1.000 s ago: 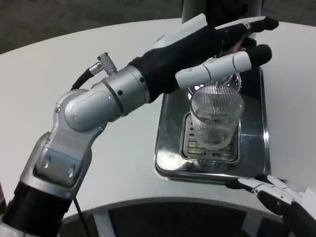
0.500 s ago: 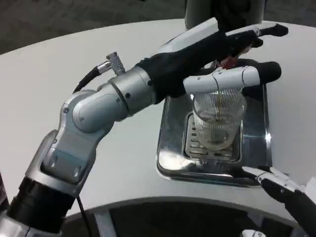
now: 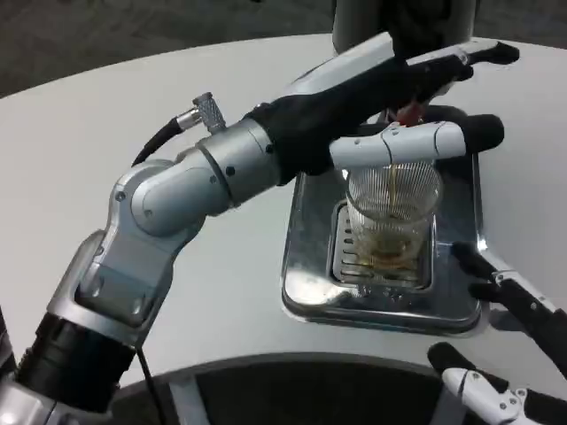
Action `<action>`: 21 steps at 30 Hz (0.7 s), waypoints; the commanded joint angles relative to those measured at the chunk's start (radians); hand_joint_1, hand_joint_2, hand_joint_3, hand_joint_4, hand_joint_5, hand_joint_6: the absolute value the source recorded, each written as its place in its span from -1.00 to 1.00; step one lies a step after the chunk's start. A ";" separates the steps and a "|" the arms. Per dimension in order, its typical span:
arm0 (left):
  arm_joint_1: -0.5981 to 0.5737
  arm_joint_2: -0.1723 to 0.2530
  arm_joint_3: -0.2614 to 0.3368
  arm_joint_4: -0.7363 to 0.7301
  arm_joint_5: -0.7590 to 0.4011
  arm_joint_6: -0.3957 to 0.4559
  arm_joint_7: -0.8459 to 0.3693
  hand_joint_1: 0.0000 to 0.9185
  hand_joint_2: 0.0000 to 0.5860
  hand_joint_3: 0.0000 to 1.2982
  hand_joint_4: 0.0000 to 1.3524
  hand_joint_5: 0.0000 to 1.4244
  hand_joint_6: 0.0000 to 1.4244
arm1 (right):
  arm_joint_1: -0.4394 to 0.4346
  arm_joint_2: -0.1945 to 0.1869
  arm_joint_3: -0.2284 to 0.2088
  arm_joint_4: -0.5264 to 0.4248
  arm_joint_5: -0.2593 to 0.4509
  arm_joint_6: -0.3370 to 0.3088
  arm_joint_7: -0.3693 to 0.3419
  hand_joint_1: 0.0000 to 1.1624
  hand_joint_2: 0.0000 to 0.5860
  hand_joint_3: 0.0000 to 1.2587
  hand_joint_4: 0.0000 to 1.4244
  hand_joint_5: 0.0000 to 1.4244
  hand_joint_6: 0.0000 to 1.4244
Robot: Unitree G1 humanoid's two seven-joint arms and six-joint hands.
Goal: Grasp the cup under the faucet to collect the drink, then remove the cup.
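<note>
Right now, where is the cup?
In the head view, the cup stands right of centre on the grate of the metal drip tray, just below the left robot hand.

A clear ribbed glass cup is stood upright on the slotted grate of the shiny metal drip tray, toward the table's near edge. A shallow layer of amber drink is held in it, and a thin amber stream is seen falling into it.

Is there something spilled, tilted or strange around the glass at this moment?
Nothing stands out. The ribbed clear glass cup stands upright on the grate of the shiny metal drip tray, and a thin amber stream falls inside it. No liquid shows on the round white table.
</note>
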 commanded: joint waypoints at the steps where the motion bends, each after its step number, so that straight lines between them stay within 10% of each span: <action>1: 0.019 0.027 -0.028 0.038 0.043 0.017 -0.027 -1.00 -0.75 -0.83 -1.00 -0.92 -0.87 | -0.023 0.038 0.044 0.044 -0.013 -0.005 -0.067 0.08 0.09 -0.94 -0.89 -0.78 -0.68; 13: 0.004 0.034 -0.027 0.059 0.043 -0.005 -0.026 -1.00 -0.73 -0.83 -1.00 -0.92 -0.87 | -0.100 0.113 0.144 0.168 -0.127 -0.068 -0.279 0.22 -0.08 -1.00 -0.92 -0.82 -0.75; 21: -0.006 0.038 -0.026 0.078 0.041 -0.020 -0.026 -1.00 -0.73 -0.82 -1.00 -0.92 -0.87 | -0.218 0.118 0.138 0.320 -0.081 -0.132 -0.341 0.23 -0.10 -1.00 -0.91 -0.83 -0.77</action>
